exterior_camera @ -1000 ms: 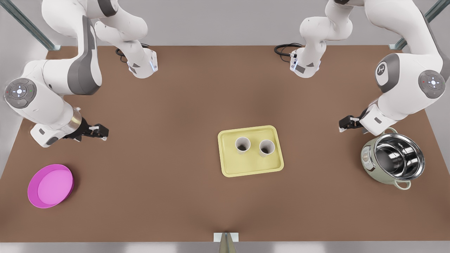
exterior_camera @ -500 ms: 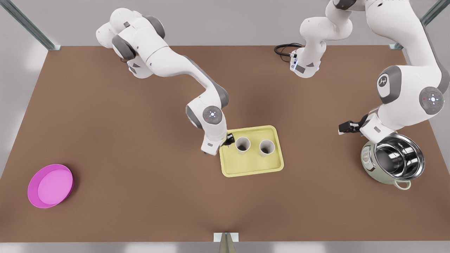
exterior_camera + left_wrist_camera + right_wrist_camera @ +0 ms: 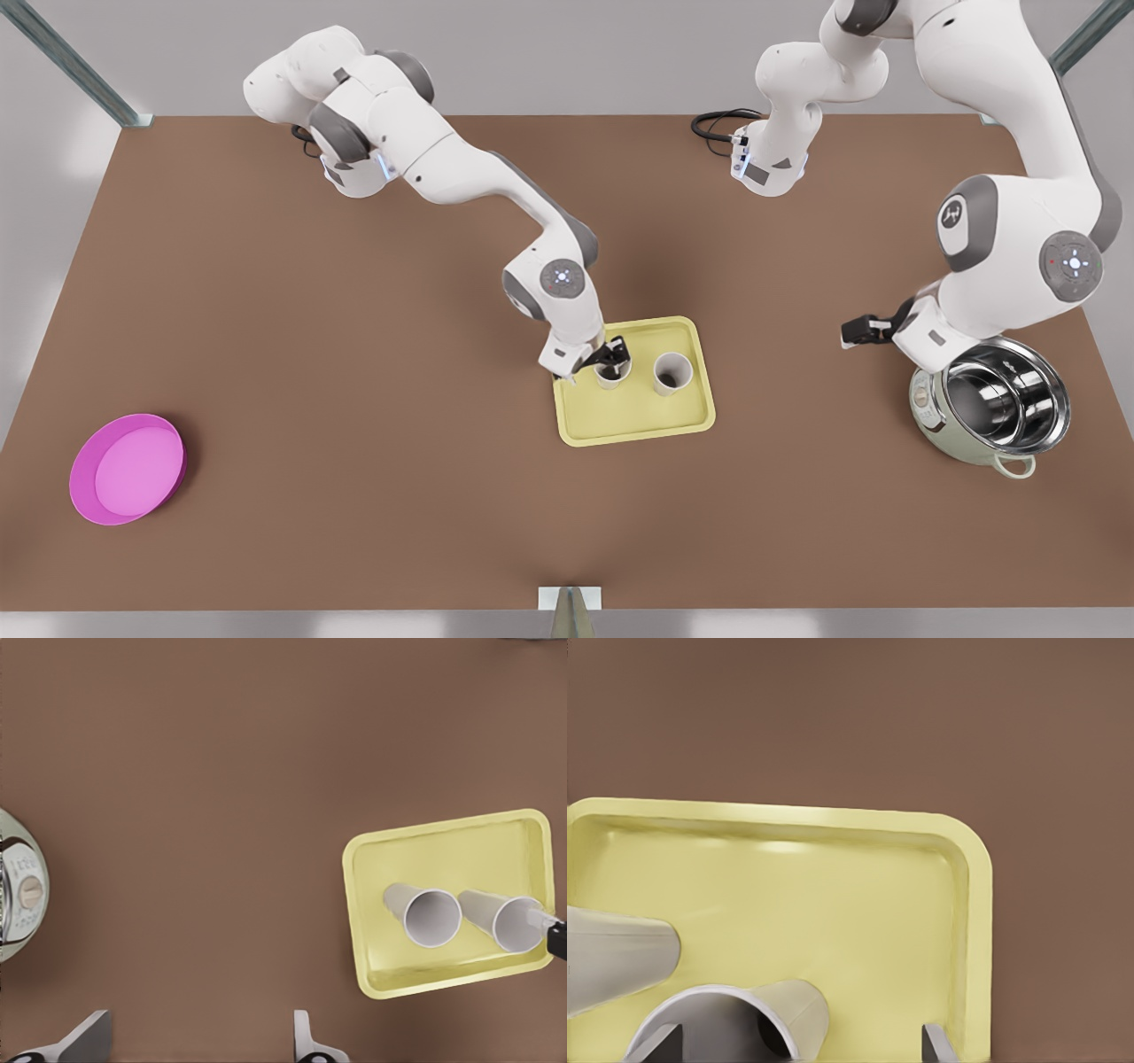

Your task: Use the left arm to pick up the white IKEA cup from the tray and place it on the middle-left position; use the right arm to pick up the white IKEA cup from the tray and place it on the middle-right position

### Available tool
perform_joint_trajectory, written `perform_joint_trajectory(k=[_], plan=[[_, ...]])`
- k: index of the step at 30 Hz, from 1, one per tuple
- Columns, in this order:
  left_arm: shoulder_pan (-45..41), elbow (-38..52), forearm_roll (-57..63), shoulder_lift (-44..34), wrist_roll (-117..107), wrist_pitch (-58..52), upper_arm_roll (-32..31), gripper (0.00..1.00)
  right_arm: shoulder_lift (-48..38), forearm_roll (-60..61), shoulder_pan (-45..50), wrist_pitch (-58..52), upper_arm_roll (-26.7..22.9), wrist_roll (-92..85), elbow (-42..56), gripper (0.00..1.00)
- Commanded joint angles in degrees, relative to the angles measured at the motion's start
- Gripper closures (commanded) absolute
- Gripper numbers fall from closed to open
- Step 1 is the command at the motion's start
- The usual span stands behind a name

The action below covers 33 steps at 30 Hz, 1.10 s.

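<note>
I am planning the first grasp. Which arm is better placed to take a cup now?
Right: the right gripper straddles one cup on the tray, fingers open. The left gripper waits by the pot.

No legible txt, labels or nos. anywhere.

A simulated robot lab: bare brown table [image 3: 354, 496], grey walls, two bench-mounted arms.
</note>
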Motion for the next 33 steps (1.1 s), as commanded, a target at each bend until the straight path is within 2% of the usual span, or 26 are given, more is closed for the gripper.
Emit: perform_joint_trajectory(k=[1,8,9,10,12,16,19,25,29,31,32,33], plan=[[0.0,-0.2,0.8,0.0,-3.0,0.1,0.0,0.00,0.0,0.1,0.3,1.8,0.2,12.0,-0.6,0.00],[0.1,-1.5,2.4,-0.2,0.6,2.6,0.1,0.00,1.0,0.2,-0.4,1.8,0.2,11.9,-3.1,0.00],[0.1,-1.6,2.4,-0.2,0.6,2.6,0.1,0.00,1.0,0.2,-0.5,1.8,0.1,12.1,-3.1,0.10],[0.2,-1.6,2.4,-0.2,0.6,2.6,0.1,0.00,1.0,0.3,-0.4,1.8,0.2,12.1,-3.1,0.35],[0.2,-1.6,2.4,-0.2,0.6,2.7,0.1,0.00,1.0,0.2,-0.5,1.8,0.2,12.1,-3.1,0.60],[0.1,-1.6,2.5,-0.5,0.6,2.3,0.1,0.00,1.0,0.1,-0.4,1.8,0.1,12.1,-3.0,0.63],[0.1,-1.6,2.4,-0.6,0.6,2.2,0.0,0.00,1.3,0.2,-0.4,1.8,0.1,12.1,-3.0,0.73],[0.1,-1.5,2.5,-1.2,0.6,1.5,0.0,0.00,2.3,3.1,-0.4,2.2,0.1,12.2,-2.3,0.74],[0.1,-1.5,2.5,-1.6,0.6,1.0,0.0,0.00,1.8,6.8,-1.8,2.2,0.9,12.1,-0.7,0.88],[0.1,-1.5,2.5,-1.6,0.6,1.0,0.0,0.00,-1.0,9.6,-6.7,2.2,2.7,11.6,-0.8,0.93],[0.1,-1.4,2.5,-1.6,0.6,1.0,0.0,0.00,-3.4,10.2,-8.7,1.5,2.7,11.6,-1.1,1.00],[0.1,-1.4,2.5,-1.6,0.6,1.0,0.0,0.00,-5.0,9.5,-11.0,-0.6,2.5,11.1,-1.6,1.00]])
